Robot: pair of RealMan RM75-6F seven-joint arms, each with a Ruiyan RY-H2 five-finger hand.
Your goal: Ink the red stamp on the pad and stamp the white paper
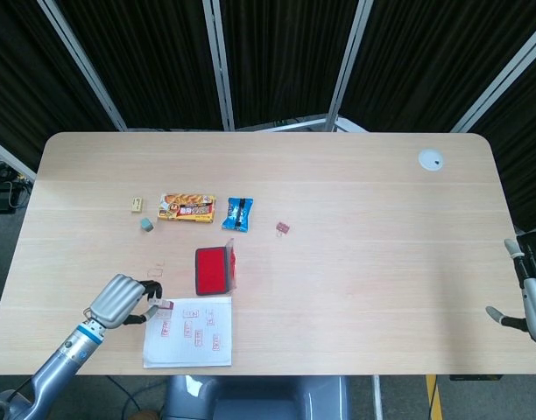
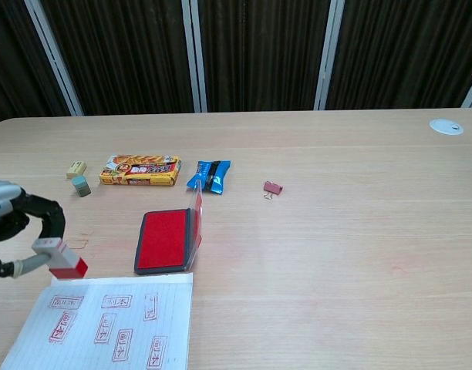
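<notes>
The left hand [image 2: 12,231] is cut off at the chest view's left edge, so only curled dark fingers [image 2: 47,220] and part of the grey hand back show there; the head view gives the whole hand. It pinches the red stamp [image 2: 60,260], which hangs clear of the table [image 1: 356,219], just off the 11 o'clock corner of the white paper [image 2: 112,327]. The paper's near edge runs out of the chest view. It carries several red boxed imprints. The ink pad [image 2: 165,239] lies open at the paper's 12 o'clock, its clear lid standing up along its 3 o'clock side.

The right hand [image 1: 532,297] appears only in the head view, at the table's 3 o'clock edge, partly cropped; I cannot tell how its fingers lie.

Farther back, a yellow snack box [image 2: 139,170] and a blue packet [image 2: 209,176] bear printing that stays illegible.
</notes>
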